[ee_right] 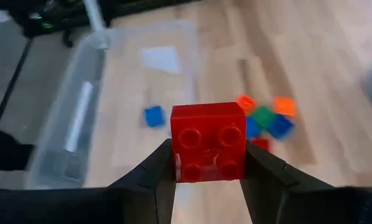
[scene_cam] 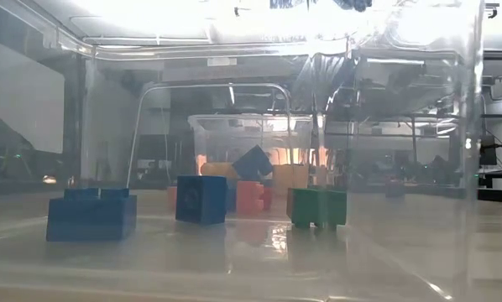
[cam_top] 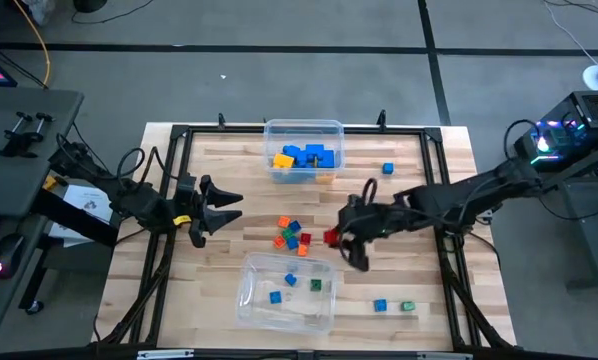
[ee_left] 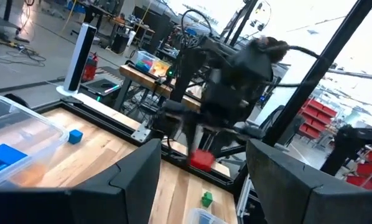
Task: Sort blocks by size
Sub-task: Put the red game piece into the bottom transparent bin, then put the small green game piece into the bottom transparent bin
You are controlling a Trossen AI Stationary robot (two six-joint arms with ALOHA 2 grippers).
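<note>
My right gripper [cam_top: 337,240] is shut on a red block [ee_right: 209,142] over the table's middle, right of a pile of small cubes [cam_top: 292,235] in orange, blue, green and red. The red block also shows in the left wrist view [ee_left: 201,160]. My left gripper [cam_top: 219,210] is open and empty at the table's left, pointing toward the pile. A clear far bin [cam_top: 335,130] holds larger blue and yellow blocks [cam_top: 304,157]. A clear near bin [cam_top: 249,300] holds small blue and green cubes [cam_top: 291,280], which rest on its floor in the low view [scene_cam: 201,199]. My right gripper pinches the red block by two opposite side faces [ee_right: 175,149] between its two fingers. The studded top faces the wrist camera. The fingers slant down from the table's right. The block is lifted clear of the table.
Loose small cubes lie on the wood: a blue one [cam_top: 387,169] at the far right, a blue one [cam_top: 379,305] and a green one [cam_top: 407,306] at the near right. A black frame [cam_top: 179,135] borders the table.
</note>
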